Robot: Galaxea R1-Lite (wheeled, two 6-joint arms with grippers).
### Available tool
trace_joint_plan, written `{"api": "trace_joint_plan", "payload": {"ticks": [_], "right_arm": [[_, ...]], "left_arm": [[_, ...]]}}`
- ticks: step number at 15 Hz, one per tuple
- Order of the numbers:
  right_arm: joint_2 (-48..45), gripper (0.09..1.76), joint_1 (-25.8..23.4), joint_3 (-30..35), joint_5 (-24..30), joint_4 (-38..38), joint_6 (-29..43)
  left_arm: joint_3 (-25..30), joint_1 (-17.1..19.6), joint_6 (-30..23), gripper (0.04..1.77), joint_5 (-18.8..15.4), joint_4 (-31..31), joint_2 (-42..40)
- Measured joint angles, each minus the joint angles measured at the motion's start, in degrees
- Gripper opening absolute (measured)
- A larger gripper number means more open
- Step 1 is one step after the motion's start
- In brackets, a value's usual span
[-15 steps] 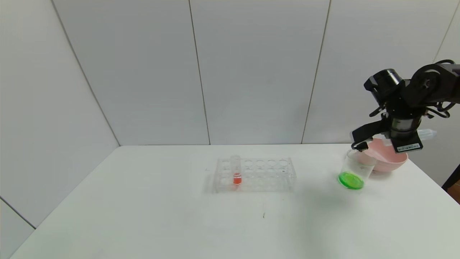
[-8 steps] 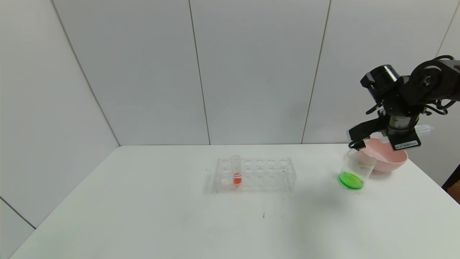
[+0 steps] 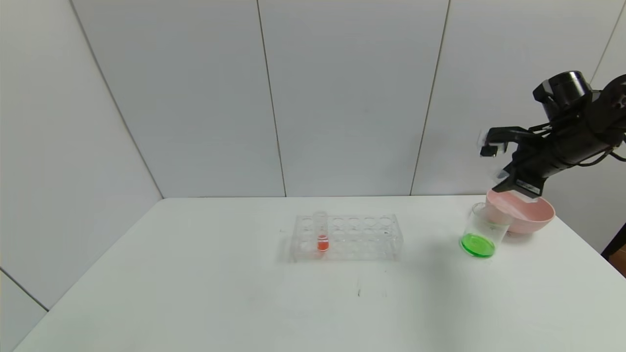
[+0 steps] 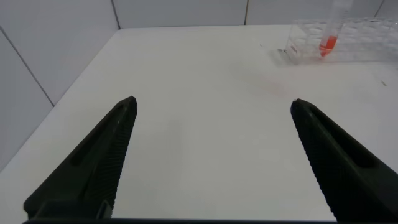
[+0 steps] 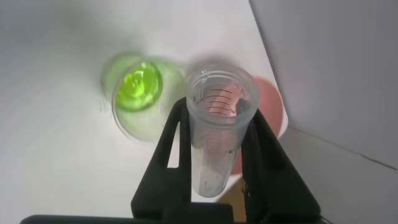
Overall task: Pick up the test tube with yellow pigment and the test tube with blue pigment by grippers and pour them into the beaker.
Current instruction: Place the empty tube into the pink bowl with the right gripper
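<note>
My right gripper [image 3: 496, 164] hangs above the pink bowl [image 3: 530, 217] and the beaker [image 3: 481, 230], shut on an empty clear test tube [image 5: 217, 130]. No colour is left in that tube, so I cannot tell which pigment it held. The beaker stands at the right of the table with green liquid [image 3: 477, 244] in its bottom; it also shows in the right wrist view [image 5: 140, 93]. No tube with yellow or blue liquid is in view. My left gripper [image 4: 212, 109] is open and empty over the left part of the table, outside the head view.
A clear many-holed rack [image 3: 349, 237] stands mid-table with one red-liquid tube [image 3: 321, 232] in it; the rack shows in the left wrist view [image 4: 354, 37] too. The pink bowl touches the beaker's far right side. The table's right edge is close to the bowl.
My right gripper has turned and moved a little sideways, at about the same height, with the tube still in it. The beaker and rack have not moved.
</note>
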Motion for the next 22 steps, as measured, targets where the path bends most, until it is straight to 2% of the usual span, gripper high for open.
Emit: {"api": "trace_joint_plan", "payload": {"ticks": [2,5,8,16,19,22], "right_arm": [[-0.2,0.52,-1.1,1.2,5.8,-8.4,11.6],[-0.5,0.52,-1.8,3.4,8.2,-21.3,27.3],[-2.1,0.52,-1.9,10.8,8.9,-35.3,39.8],[-15.4,0.52,-2.2,51.5,9.3,-76.7,50.9],[-20.5,0.52,-2.7,60.7,9.3,-81.6,53.3],[-22.9,0.52,-4.1,64.2,9.1,-82.4,53.4]], "left_arm": [[0.0,0.0,0.0,1.76,0.0,0.0,0.0],[0.0,0.0,0.0,1.76,0.0,0.0,0.0],[0.0,0.0,0.0,1.76,0.0,0.0,0.0],[0.0,0.0,0.0,1.76,0.0,0.0,0.0],[0.0,0.0,0.0,1.76,0.0,0.0,0.0],[0.0,0.0,0.0,1.76,0.0,0.0,0.0]]}}
